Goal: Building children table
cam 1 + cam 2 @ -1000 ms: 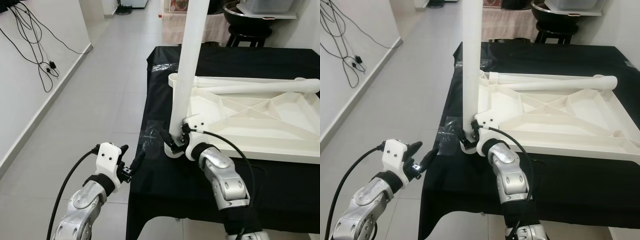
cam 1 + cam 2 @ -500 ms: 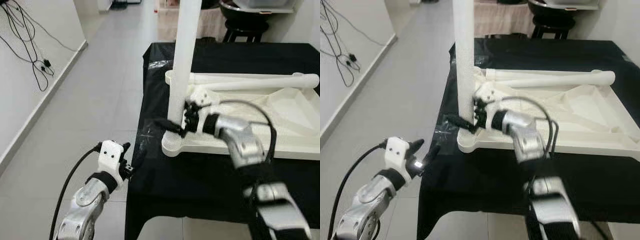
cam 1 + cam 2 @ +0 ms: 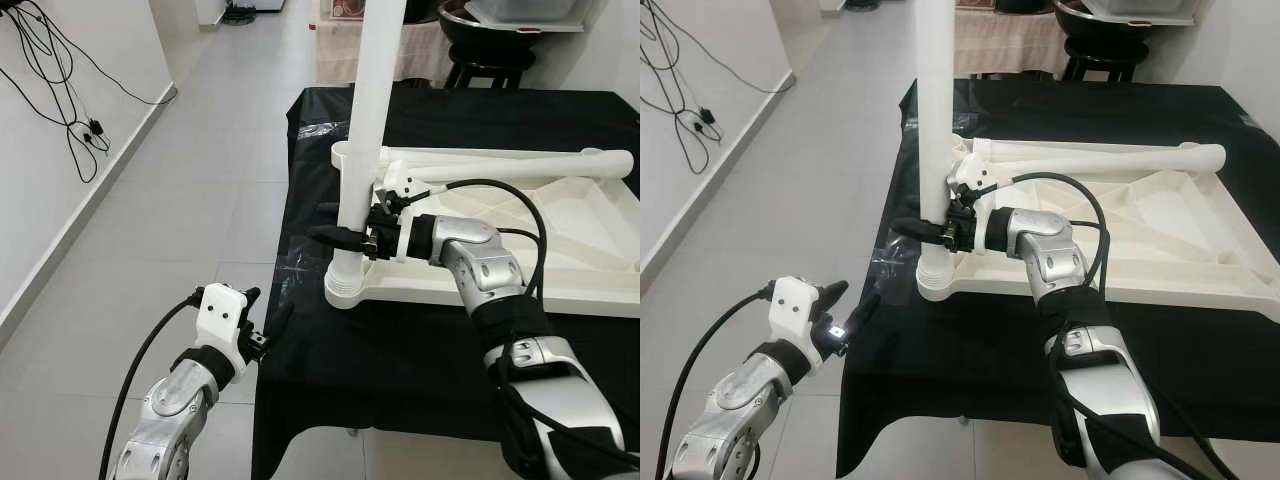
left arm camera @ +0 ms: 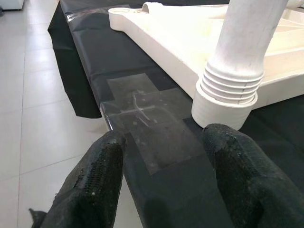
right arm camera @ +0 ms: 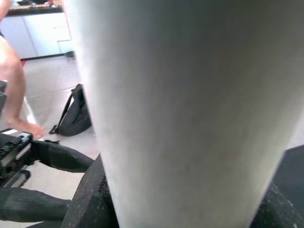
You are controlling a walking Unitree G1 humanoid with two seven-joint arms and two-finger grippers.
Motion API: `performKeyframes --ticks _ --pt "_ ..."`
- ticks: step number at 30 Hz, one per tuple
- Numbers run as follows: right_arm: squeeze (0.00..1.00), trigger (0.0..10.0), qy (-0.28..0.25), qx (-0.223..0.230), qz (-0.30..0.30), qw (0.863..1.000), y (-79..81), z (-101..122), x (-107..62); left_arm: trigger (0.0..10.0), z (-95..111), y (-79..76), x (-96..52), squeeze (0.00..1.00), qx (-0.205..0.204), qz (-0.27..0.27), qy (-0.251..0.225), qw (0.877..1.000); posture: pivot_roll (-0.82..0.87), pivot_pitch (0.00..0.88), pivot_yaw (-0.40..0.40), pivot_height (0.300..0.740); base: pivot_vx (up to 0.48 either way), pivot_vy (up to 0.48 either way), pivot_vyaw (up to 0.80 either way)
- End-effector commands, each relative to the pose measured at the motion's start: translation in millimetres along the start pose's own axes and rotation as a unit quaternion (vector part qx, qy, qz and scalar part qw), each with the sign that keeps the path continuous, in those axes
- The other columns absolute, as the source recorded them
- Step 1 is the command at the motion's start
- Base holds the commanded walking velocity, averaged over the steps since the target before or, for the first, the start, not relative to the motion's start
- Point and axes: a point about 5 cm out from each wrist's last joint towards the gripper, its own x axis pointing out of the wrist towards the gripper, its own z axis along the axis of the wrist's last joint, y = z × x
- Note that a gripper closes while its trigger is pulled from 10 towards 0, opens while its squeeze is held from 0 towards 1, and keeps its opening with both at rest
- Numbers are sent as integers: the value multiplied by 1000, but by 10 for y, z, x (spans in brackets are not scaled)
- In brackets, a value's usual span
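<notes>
While the white tabletop [image 3: 520, 250] lies upside down on the black-draped desk [image 3: 420, 350], one leg [image 3: 365, 130] stands upright in its near-left corner socket. The right claw [image 3: 345, 237] is clamped on that leg low down. The left claw [image 3: 270, 325], fingers apart, hovers beside the desk's edge.

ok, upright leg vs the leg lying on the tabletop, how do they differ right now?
The upright leg stands vertical in the corner socket of the upturned tabletop; the lying leg rests horizontal along its far edge. The right gripper is clamped around the upright leg low down; nothing holds the lying leg. Both are plain white tubes.
</notes>
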Motion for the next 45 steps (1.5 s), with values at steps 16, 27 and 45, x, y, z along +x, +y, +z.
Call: performKeyframes --ticks 16,27,45 --pt "0 0 72 72 -388 916 564 -642 -137 10000 6 48 -19 0 5 -7 4 1000 -74 165 28 740 0 0 0" --pt "1000 10000 37 79 -407 909 457 -401 -72 10000 13 38 3 0 4 -1 -2 1000 -85 152 8 740 0 0 0" --pt "1000 10000 -24 81 -327 941 702 -405 -559 10000 -12 44 1 0 4 -8 3 1000 -138 129 10 740 0 0 0"
